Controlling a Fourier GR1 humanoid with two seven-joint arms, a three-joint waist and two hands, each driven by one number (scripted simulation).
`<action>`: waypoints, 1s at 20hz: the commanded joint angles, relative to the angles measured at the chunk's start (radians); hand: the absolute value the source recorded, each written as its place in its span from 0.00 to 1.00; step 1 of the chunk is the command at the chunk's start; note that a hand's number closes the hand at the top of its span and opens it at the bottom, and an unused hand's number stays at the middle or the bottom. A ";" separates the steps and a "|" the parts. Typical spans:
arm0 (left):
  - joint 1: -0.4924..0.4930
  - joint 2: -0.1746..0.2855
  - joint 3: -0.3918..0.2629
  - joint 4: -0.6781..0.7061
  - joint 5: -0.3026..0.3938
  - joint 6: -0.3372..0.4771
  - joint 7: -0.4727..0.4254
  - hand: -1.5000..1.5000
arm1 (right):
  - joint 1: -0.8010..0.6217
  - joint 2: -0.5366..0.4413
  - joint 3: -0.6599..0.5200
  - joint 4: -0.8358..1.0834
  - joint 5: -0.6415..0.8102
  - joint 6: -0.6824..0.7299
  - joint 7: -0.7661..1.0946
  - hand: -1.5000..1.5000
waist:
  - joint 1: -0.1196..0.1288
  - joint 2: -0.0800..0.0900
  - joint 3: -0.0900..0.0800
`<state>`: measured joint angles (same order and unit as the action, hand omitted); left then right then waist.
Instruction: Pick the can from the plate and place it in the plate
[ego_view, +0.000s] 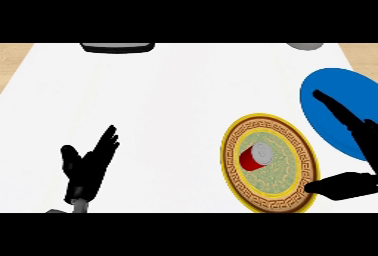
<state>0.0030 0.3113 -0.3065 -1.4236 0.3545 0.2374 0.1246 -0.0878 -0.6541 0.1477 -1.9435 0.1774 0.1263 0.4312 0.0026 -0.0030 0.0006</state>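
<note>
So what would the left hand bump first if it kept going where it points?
Probably nothing: the left hand points across white counter. The dark grey thing at the far edge sits slightly left of that line.

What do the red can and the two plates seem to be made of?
The can looks like metal: red painted side, pale grey end. The patterned plate looks like glazed ceramic, judging by its gold rim and ornate bands, though printed plastic is possible. The blue plate is plain and even in colour; ceramic or plastic, I cannot tell.
</note>
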 joint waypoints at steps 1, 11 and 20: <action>-0.030 -0.019 0.025 0.010 -0.017 0.001 0.034 0.50 | -0.047 0.084 0.105 0.008 0.138 -0.003 0.095 0.00 | 0.002 0.003 -0.001; 0.038 -0.069 0.025 -0.063 -0.081 -0.003 0.075 0.50 | -0.020 0.231 0.143 0.076 0.219 0.078 0.128 0.00 | 0.000 0.003 0.000; -0.013 -0.072 0.131 0.035 -0.087 -0.104 0.057 0.50 | -0.019 0.331 0.191 0.112 0.404 0.088 0.137 0.00 | -0.003 0.003 -0.001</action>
<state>0.0063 0.2260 -0.2244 -1.4308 0.2548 0.1838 0.1813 -0.1209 -0.3451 0.3209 -1.8390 0.5093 0.2087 0.5598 0.0018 -0.0019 0.0018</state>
